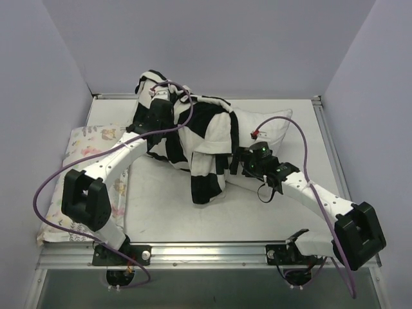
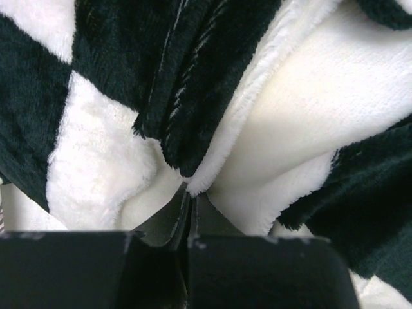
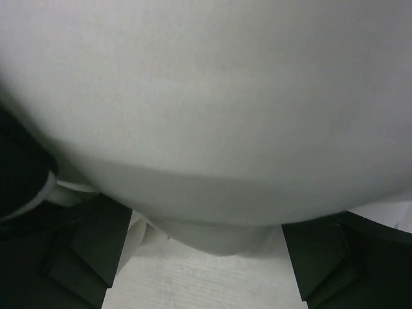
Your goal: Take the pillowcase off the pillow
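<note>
Right hand [image 3: 206,257]: fingers apart, straddling plump plain white rectangular pillow [image 1: 273,129] at centre of tabletop [image 1: 167,215]; right end bared.
Black-and-white checkerboard plush pillowcase [image 1: 199,138]: bunched over pillow's left part, toward far edge.
Left hand [image 2: 190,209]: clamped on its fold.
Removal judged partway; covered end left to free.

I see the pillowcase [image 1: 206,129] in big black and white checker squares. The pillow [image 1: 273,129] is plain white. A second pillow [image 1: 87,145] carries a pastel print on a pale ground. The desk [image 1: 174,212] is off-white. My left arm [image 1: 112,158] and right arm [image 1: 309,190] are white with black joints and carry purple cables [image 1: 45,187]. The left tool [image 2: 188,215] and right tool [image 3: 206,257] are black.
</note>
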`<state>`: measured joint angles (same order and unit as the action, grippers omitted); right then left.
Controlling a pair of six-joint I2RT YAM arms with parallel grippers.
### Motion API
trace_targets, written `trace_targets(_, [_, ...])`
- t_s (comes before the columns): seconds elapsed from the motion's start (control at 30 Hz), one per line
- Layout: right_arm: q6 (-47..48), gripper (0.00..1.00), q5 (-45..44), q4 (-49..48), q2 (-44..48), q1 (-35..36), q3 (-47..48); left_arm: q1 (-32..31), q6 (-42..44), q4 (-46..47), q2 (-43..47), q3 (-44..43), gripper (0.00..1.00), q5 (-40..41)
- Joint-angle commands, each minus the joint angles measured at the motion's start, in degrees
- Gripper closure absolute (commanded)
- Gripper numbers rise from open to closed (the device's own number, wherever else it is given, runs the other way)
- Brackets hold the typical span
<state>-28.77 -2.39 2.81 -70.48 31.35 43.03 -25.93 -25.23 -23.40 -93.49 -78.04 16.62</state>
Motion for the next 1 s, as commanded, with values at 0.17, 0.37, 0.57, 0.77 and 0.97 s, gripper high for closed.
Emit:
trace_targets(0.17, [-1.9, 1.00, -6.4, -7.3, -2.3, -1.9, 1.3, -1.5, 1.2, -5.2, 1.3, 0.9, 1.00, -3.7])
trace_targets(0.37, [-0.3, 1.00, -7.1, 6.8, 6.4, -8.3, 6.7, -1.5, 3.2, -5.1, 4.5, -1.7, 0.44, -7.4])
trace_targets(0.57, [3.0, 1.00, -5.2, 16.3, 9.3, -8.9, 14.4, -3.9, 1.9, 1.4, 12.4, 4.9, 0.17, -12.0])
trace_targets(0.77, [3.5, 1.00, -4.2, 17.3, 8.1, -9.0, 15.7, -9.5, -3.2, 11.4, 13.5, 14.5, 0.16, -12.1])
trace_targets(0.97, [3.6, 1.00, -4.3, 17.3, 7.1, -9.1, 15.3, -9.7, -5.4, 17.1, 8.1, 16.2, 0.22, -13.3])
